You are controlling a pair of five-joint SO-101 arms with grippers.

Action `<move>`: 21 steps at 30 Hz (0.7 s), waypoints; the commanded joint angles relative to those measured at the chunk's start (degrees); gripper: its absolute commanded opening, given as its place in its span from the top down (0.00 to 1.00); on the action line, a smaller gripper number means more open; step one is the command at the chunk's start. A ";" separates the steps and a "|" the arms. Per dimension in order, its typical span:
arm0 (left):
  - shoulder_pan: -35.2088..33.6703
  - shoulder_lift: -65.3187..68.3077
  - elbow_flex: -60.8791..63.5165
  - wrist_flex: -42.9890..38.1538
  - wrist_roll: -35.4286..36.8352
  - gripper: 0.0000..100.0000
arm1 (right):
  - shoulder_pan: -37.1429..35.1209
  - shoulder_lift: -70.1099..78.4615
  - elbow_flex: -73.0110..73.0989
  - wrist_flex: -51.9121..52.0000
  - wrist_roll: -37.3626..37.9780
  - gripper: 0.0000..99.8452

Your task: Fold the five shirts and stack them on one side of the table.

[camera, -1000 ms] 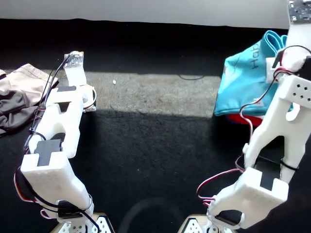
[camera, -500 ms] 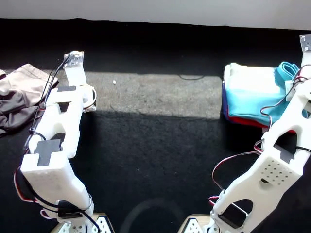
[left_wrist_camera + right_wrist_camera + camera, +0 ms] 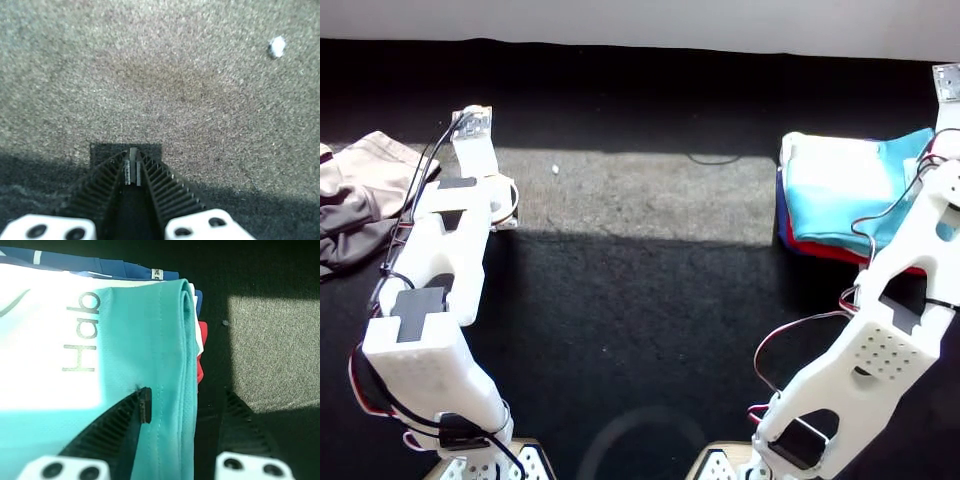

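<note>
Right claw (image 3: pixel 187 402): jaws spread wide, gripping nothing; one finger (image 3: pixel 144 405) over the top of the teal shirt (image 3: pixel 150 340), the other over dark desk just beside the stack; the shirt's folded edge lies between them; whether the finger touches the cloth I cannot tell
Left claw (image 3: pixel 132 156): fingers closed together, empty; pointing down at the sunlit band (image 3: pixel 160 75) of the desk
Arms: right arm (image 3: pixel 890 330) runs up along the desk's right edge to the stack; left arm (image 3: pixel 435 270) stretches from the near edge toward the far left
Stack (image 3: pixel 840 200): at the right edge of the desk, toward the far side; teal shirt on top with dark printed lettering (image 3: pixel 40 340); red shirt (image 3: pixel 202 332) and blue shirt (image 3: pixel 100 265) peek out below it; folded edges roughly flush, facing the desk's middle
Loose garments: beige garment (image 3: pixel 370 160) and dark grey garment (image 3: pixel 350 225) crumpled together at the left edge, just beside the left arm, unfolded
Desk (image 3: pixel 640 330): dark covering; the sunlit band crosses it between the two arms
Open room: wide bare stretch in the middle, from the left arm across to the stack
Small things: white fleck (image 3: pixel 276 46) on the sunlit band near the left claw; thin dark cable (image 3: pixel 715 158) at the band's far edge
</note>
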 commanded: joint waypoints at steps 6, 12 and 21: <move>-0.22 0.22 -2.07 -0.18 -0.26 0.99 | -1.19 -0.66 -14.46 -1.89 -20.04 0.76; -0.22 0.22 -2.07 -0.18 -0.26 0.99 | -2.68 -0.84 -24.22 9.89 -26.99 0.76; -0.22 0.22 -2.07 -0.18 -0.26 0.99 | -10.59 -0.75 -45.32 32.48 -26.99 0.76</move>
